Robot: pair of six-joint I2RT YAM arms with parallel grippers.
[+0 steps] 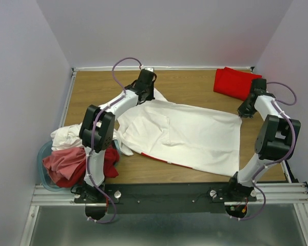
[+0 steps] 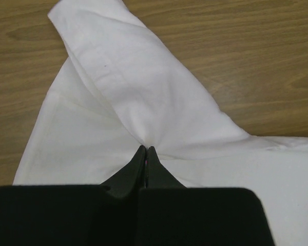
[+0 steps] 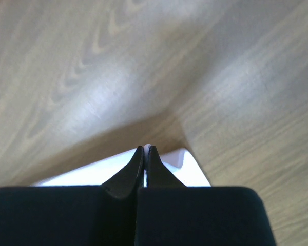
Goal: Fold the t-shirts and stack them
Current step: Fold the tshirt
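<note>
Under my left claw [image 2: 145, 149] and my right claw [image 3: 145, 148] lies a brown wood-grain table [image 1: 190, 84], the largest thing in view.

Spread across it, stretched between the two claws, is a large white cloth t-shirt [image 1: 195, 136]. It lies mostly flat and a little askew, with soft creases through its middle. A thin strip of red [image 1: 167, 161] peeks out along the edge nearest my arm bases.

Back from my left claw and to its left, close by that arm's base, sits a heap of t-shirts [image 1: 66, 161]: white on top, dusty pink below, bright red beside. The heap spills over a pale blue plastic tub [image 1: 42, 171] at the table's near left corner.

Just beyond my right claw, toward the far right corner, rests a folded bright red t-shirt [image 1: 235, 82], apart from the white one.

My left claw is clenched on the white shirt at its far left part. Seen from my left wrist, the two black fingers meet tip to tip with white fabric pinched between them, and folds fan outward from the pinch. A sleeve-like flap [image 2: 118, 61] runs away from the claw toward the upper left, over bare wood.

My right claw is clenched too, grasping the far right corner of the same shirt. Seen from my right wrist, a small white point of fabric [image 3: 187, 169] shows just beside the closed tips, raised off the wood with a shadow under it.
</note>
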